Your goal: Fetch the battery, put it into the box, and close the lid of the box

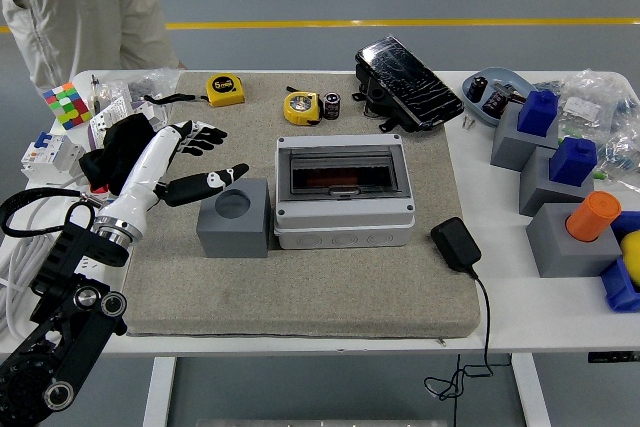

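Note:
A grey box [344,195] with a dark see-through lid sits shut at the middle of the tan mat; a reddish object shows dimly inside. A small black battery [331,105] stands upright behind it, beside a yellow tape measure [301,107]. My left hand [203,159] hovers over the mat left of the box, fingers spread and holding nothing, thumb reaching toward a grey block [234,217]. My right arm is out of view. A person [70,7] stands at the far left corner, hands away from the table.
A second tape measure [225,89], a black pouch [406,72] and a black power adapter [456,244] with its cord lie around the box. Grey blocks with blue and orange pieces [565,192] crowd the right side. A colour cube [66,104] and white cables [25,247] lie left.

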`<state>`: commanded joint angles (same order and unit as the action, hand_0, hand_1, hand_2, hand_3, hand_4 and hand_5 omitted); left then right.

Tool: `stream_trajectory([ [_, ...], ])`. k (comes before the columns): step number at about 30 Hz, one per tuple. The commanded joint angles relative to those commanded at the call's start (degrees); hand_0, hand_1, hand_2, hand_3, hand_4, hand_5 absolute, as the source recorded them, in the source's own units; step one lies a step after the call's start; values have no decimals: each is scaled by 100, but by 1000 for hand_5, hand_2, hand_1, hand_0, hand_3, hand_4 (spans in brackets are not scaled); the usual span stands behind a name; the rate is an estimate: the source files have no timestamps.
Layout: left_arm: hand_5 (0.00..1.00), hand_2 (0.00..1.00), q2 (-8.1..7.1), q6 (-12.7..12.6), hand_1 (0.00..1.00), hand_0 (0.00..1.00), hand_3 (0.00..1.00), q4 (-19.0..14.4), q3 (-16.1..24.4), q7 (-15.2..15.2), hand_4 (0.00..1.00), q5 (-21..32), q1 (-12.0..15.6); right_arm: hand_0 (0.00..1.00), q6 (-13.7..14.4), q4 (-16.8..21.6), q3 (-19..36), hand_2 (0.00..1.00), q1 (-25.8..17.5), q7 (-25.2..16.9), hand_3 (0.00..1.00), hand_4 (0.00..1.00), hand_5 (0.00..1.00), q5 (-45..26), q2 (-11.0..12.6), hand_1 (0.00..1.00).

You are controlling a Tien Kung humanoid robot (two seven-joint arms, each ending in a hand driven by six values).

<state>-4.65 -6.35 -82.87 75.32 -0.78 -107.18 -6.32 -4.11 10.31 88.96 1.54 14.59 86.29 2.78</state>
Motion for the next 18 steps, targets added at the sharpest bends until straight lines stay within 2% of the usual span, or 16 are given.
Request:
stream_trajectory([
  [18, 448, 649, -15, 11, 643, 594, 635, -9, -24, 5, 950, -7, 9, 641, -2, 0, -5, 675, -5, 7, 609, 995, 600, 12, 2, 667],
])
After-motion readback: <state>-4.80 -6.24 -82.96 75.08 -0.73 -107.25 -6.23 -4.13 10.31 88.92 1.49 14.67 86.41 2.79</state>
